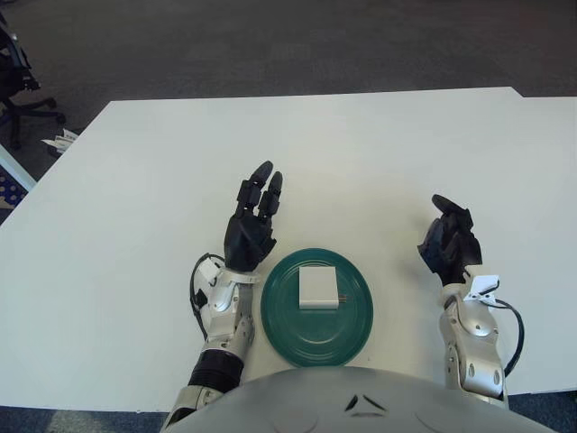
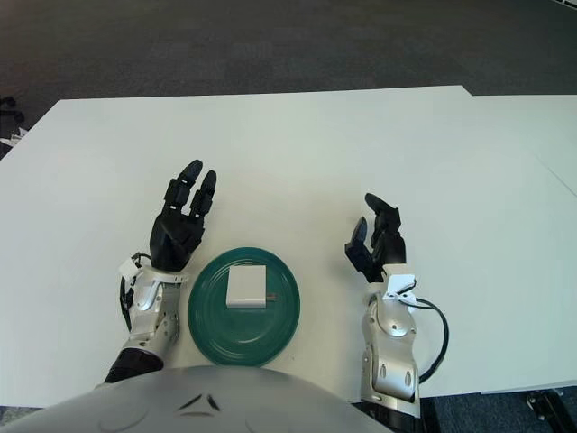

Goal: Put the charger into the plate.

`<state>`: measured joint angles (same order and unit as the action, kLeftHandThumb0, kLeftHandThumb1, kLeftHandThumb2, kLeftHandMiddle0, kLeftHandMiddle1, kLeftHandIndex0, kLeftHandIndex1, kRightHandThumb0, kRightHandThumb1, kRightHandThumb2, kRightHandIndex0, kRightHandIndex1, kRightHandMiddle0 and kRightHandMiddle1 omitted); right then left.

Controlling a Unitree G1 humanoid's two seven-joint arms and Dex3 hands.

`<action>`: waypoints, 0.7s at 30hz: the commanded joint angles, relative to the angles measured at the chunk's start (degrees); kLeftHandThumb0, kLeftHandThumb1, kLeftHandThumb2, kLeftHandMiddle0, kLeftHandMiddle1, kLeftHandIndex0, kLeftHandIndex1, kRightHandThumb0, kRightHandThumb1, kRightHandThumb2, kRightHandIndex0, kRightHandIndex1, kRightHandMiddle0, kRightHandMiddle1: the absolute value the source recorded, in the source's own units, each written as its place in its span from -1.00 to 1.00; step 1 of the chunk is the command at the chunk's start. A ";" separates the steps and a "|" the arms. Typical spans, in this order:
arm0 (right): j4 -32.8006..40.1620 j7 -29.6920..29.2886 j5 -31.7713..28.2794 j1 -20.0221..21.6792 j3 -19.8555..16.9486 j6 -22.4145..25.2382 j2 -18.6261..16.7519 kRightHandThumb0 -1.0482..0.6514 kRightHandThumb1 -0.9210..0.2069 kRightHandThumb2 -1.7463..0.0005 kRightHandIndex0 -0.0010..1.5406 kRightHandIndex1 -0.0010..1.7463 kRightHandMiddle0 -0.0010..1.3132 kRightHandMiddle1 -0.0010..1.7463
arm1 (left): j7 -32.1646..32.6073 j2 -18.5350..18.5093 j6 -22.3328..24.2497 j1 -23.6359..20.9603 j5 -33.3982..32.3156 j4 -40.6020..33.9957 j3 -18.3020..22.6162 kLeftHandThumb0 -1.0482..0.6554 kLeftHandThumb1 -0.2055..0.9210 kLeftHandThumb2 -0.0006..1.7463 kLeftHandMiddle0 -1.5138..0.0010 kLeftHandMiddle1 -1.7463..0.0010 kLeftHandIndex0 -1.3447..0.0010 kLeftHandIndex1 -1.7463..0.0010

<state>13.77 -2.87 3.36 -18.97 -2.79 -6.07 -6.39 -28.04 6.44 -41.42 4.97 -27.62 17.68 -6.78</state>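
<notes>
Charger (image 1: pixel 317 289): white block, lying flat inside the green plate (image 1: pixel 279 316) on the white counter (image 1: pixel 135 180). Left hand (image 1: pixel 251 225): just beside the plate's left rim, nearer, fingers extended, empty. Right hand (image 1: pixel 448 242): well apart to its right, loosely open, empty

White table (image 1: pixel 361 144) — dark carpet (image 1: pixel 270 45)

An office: dark grey carpet (image 1: pixel 297 45) surrounds the white bench (image 1: pixel 379 153), a wheeled office chair (image 1: pixel 16 81) beyond its far-left corner.
</notes>
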 commanded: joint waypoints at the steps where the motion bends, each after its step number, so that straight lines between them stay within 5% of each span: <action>1: -3.88 0.45 -0.70 -2.49 1.56 -4.14 -0.60 -0.85 -1.00 0.02 -0.45 -0.97 -0.91 0.01 | -0.55 3.14 0.70 6.42 -0.64 2.49 0.41 -0.93 1.00 0.34 0.72 1.00 1.00 0.29; 21: -6.35 5.56 -1.40 -7.68 4.38 -11.00 5.25 -0.80 -1.00 -0.01 -0.52 -0.99 -0.99 -0.03 | -0.66 2.86 2.35 11.55 -0.26 -3.95 -0.91 -0.93 1.00 0.34 0.72 1.00 1.00 0.29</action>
<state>8.20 1.95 2.96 -25.10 1.64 -17.11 -1.95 -28.70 6.64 -39.88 11.98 -27.99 11.14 -7.45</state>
